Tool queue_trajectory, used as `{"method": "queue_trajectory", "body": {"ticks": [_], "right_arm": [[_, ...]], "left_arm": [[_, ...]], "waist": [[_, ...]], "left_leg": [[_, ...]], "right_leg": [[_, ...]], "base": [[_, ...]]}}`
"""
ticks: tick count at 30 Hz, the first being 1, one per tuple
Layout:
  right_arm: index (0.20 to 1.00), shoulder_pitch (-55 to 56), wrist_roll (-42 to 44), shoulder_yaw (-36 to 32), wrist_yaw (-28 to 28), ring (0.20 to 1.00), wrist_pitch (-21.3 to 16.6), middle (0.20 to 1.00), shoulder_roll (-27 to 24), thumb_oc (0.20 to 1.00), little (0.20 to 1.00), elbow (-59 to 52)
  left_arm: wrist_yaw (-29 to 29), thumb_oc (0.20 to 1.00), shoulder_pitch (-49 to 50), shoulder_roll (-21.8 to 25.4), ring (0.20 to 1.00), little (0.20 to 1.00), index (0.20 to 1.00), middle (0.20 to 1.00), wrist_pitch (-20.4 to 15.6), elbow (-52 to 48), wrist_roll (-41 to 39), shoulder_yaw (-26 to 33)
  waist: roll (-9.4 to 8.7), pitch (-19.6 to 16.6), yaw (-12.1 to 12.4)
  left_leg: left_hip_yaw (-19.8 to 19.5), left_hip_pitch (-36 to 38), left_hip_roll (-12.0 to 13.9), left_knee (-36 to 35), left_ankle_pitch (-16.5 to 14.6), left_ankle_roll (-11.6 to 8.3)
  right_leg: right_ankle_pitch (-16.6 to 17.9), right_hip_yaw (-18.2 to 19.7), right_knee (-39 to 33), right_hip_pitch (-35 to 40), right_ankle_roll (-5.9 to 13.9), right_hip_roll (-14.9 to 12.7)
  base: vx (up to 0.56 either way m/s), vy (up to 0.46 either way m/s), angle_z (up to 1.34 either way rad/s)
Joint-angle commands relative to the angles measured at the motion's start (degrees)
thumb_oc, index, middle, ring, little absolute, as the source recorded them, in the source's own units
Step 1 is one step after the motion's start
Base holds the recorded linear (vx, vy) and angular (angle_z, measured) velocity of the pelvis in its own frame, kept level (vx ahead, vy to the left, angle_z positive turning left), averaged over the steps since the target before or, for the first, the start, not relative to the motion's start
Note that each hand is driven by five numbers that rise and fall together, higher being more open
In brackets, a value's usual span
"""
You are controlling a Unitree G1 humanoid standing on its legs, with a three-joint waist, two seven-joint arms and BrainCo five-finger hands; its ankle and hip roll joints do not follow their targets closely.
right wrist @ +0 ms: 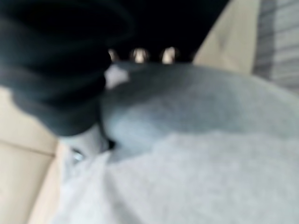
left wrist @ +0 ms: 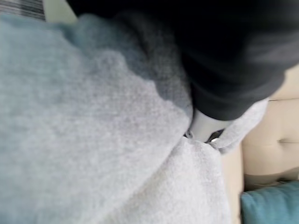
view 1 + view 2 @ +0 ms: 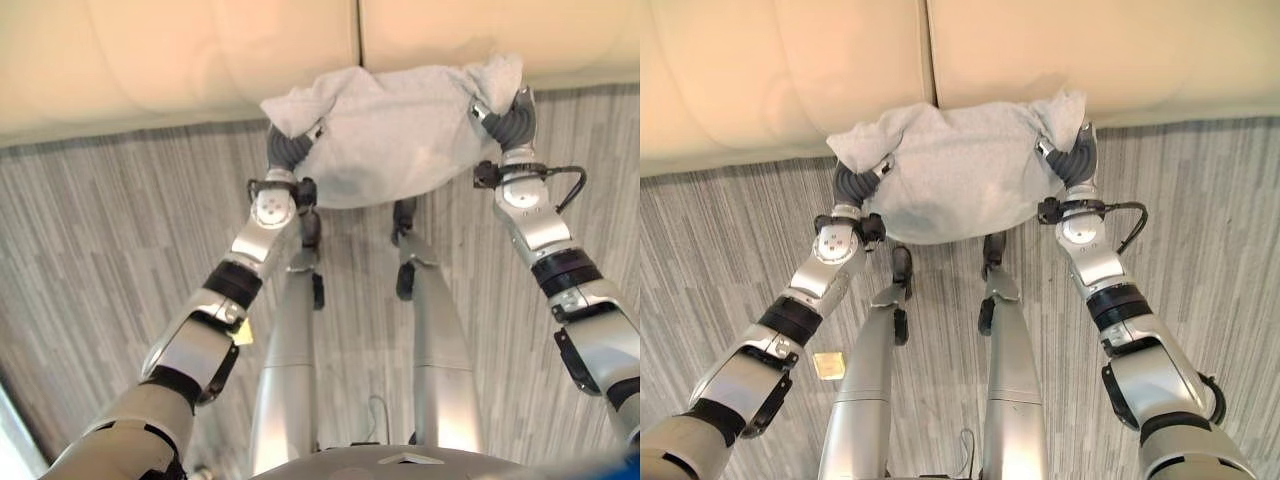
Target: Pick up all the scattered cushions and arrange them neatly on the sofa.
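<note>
- Both arms are stretched forward and up toward the grey cushion [image 3: 955, 180], one on each end of it.
- Left hand [image 3: 855, 183] is dug into the cushion's left corner, thumb pinching the fabric in the wrist view.
- Right hand [image 3: 1072, 160] is on the cushion's right corner, fingers curled behind it, thumb pressed in on the upper face.

Living room: cream sofa [image 3: 790, 80], wood-plank floor [image 3: 720, 260].
</note>
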Motion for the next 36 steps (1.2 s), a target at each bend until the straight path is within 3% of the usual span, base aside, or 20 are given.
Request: {"method": "queue_trajectory", "body": {"ticks": [1, 7, 8, 13, 19, 21, 24, 26, 32, 36], "right_arm": [[0.2, 3.5, -3.4, -1.7, 0.8, 0.2, -5.1, 0.2, 3.1, 0.2, 0.2, -7.3], [0.2, 14.3, -6.3, -5.0, 1.7, 0.2, -4.9, 0.2, 4.9, 0.2, 0.2, -15.2], [0.2, 18.0, -7.1, -5.5, 2.8, 0.2, -4.6, 0.2, 5.2, 0.2, 0.2, -17.2], [0.2, 27.2, -8.9, -5.9, 6.2, 0.2, -3.7, 0.2, 4.5, 0.2, 0.2, -21.8], [0.2, 36.4, -8.9, -8.5, 8.8, 0.2, -3.0, 0.2, 4.7, 0.2, 0.2, -23.3], [0.2, 37.3, -8.7, -9.2, 8.9, 0.2, -2.8, 0.2, 5.0, 0.2, 0.2, -23.1], [0.2, 39.9, -8.6, -10.6, 8.9, 0.2, -2.2, 0.2, 6.1, 0.2, 0.2, -23.1], [0.2, 40.9, -8.7, -10.8, 9.3, 0.2, -1.7, 0.2, 6.6, 0.2, 0.2, -23.5], [0.2, 43.3, -9.8, -10.6, 11.2, 0.2, -0.3, 0.2, 7.7, 0.2, 0.2, -23.9], [0.2, 43.2, -10.6, -10.0, 12.0, 0.2, -0.1, 0.2, 9.2, 0.2, 0.2, -23.6]], "left_arm": [[-2.2, 0.2, 3.0, -2.0, 0.2, 0.2, 0.2, 0.2, -5.8, -4.2, 2.3, 2.1], [-3.7, 0.2, 14.0, -2.7, 0.2, 0.2, 0.2, 0.2, -6.7, -11.2, 2.2, 4.8], [-4.1, 0.2, 17.4, -2.1, 0.2, 0.2, 0.2, 0.2, -6.6, -12.5, 3.6, 5.7], [-5.9, 0.2, 27.4, -0.8, 0.2, 0.2, 0.2, 0.2, -6.1, -16.8, 5.6, 7.2], [-8.2, 0.2, 36.4, -0.4, 0.2, 0.2, 0.2, 0.2, -5.2, -18.9, 5.8, 9.5], [-8.7, 0.2, 37.1, -0.5, 0.2, 0.2, 0.2, 0.2, -5.2, -18.8, 5.6, 9.8], [-10.0, 0.2, 39.4, -1.7, 0.2, 0.2, 0.2, 0.2, -4.6, -18.8, 4.8, 9.9], [-10.7, 0.2, 41.2, -1.5, 0.2, 0.2, 0.2, 0.2, -4.0, -19.1, 5.2, 10.3], [-12.2, 0.2, 44.7, -0.6, 0.2, 0.2, 0.2, 0.2, -2.7, -20.7, 7.3, 10.1], [-12.3, 0.2, 45.0, 1.4, 0.2, 0.2, 0.2, 0.2, -2.4, -22.3, 9.3, 10.7]], "waist": [[0.08, -7.0, -1.2], [-0.25, -7.9, -0.7], [-0.57, -8.1, -0.4], [-1.28, -7.8, 0.3], [-2.37, -8.0, 0.9], [-2.53, -8.2, 0.8], [-2.46, -9.2, -0.1], [-2.34, -10.3, -0.3], [-2.91, -12.4, 0.1], [-2.38, -11.5, -0.1]], "left_leg": [[-2.2, 6.7, -1.4, -10.3, 3.1, 0.19], [-2.7, 21.3, -1.5, -16.6, 4.0, -0.68], [-2.9, 27.0, -1.3, -18.9, 4.2, -0.85], [-2.7, 38.6, -0.6, -22.2, 4.5, -1.15], [-1.3, 45.5, -0.2, -22.6, 4.7, -2.54], [-0.5, 45.1, -0.3, -21.9, 5.0, -2.51], [6.9, 47.1, 1.0, -21.1, 3.7, -0.82], [9.7, 49.1, 1.3, -22.4, 3.2, -0.15], [10.1, 54.3, -0.3, -24.8, 0.7, 2.32], [11.9, 59.3, -1.0, -27.1, -0.6, 4.92]], "right_leg": [[-5.5, 0.0, -1.9, 9.0, 4.43, 0.7], [-5.1, -1.9, -8.5, 23.6, 4.62, 0.5], [-5.1, -2.4, -11.3, 29.5, 4.69, 0.5], [-5.5, -3.6, -16.3, 43.0, 4.64, 0.7], [-5.8, -5.5, -23.5, 55.4, 4.6, 1.1], [-5.5, -6.4, -24.6, 56.3, 4.73, 0.7], [-5.3, -8.4, -26.3, 59.2, 5.02, 0.3], [-4.8, -8.8, -26.9, 60.4, 5.38, 0.3], [-4.4, -7.4, -25.4, 63.3, 7.53, -1.1], [-2.1, -4.9, -11.2, 58.5, 10.35, -1.9]], "base": [[0.0, -0.032, 0.03], [0.04, -0.033, 0.04], [0.13, -0.041, 0.15], [0.11, -0.029, 0.05], [0.08, -0.041, 0.13], [0.01, -0.007, 0.33], [0.03, 0.051, 0.4], [0.12, 0.112, 0.38], [0.13, 0.162, -0.1], [0.08, 0.284, -0.26]]}}
